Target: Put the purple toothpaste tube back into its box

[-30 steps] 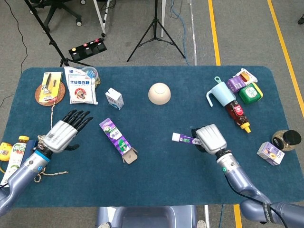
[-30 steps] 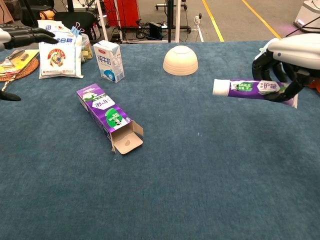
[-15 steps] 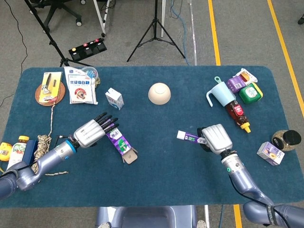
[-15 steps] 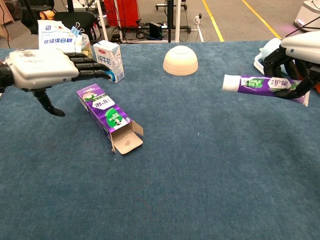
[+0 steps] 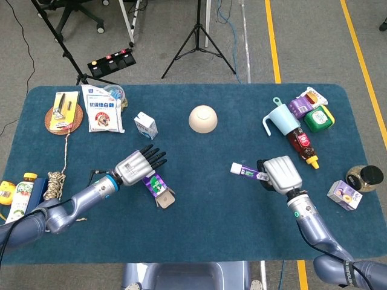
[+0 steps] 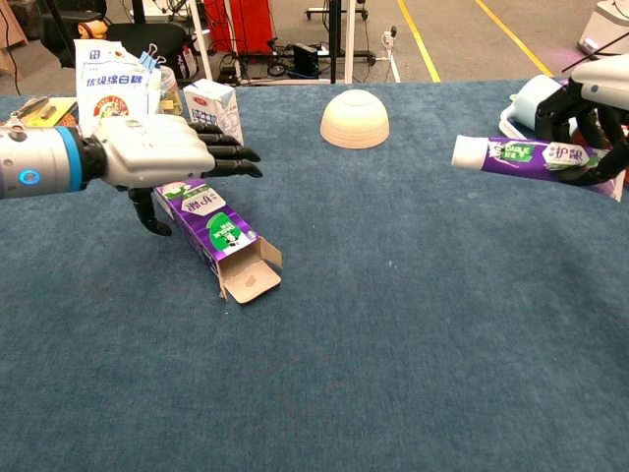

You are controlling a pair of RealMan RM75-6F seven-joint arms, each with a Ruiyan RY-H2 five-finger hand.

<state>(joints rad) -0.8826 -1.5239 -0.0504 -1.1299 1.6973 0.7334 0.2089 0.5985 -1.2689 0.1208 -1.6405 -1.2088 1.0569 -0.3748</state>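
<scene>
The purple toothpaste tube (image 5: 248, 171) (image 6: 521, 154) is lifted off the table, white cap pointing left, gripped by my right hand (image 5: 282, 173) (image 6: 595, 118) at the right side. Its purple box (image 5: 155, 183) (image 6: 218, 231) lies flat on the blue table, with the open flap end toward the front. My left hand (image 5: 136, 165) (image 6: 157, 152) hovers over the box's far end, fingers stretched out and apart, holding nothing.
A cream bowl (image 5: 202, 118) (image 6: 355, 118) sits upside down at the back centre. A small milk carton (image 5: 145, 125) (image 6: 215, 120) stands behind the box. A blue cup (image 5: 282, 119), sauce bottle (image 5: 302, 144) and packets crowd the back right. A sugar bag (image 5: 101, 109) lies back left.
My left hand swept right from the table's left side to above the box. My right hand carried the tube slightly to the right.
</scene>
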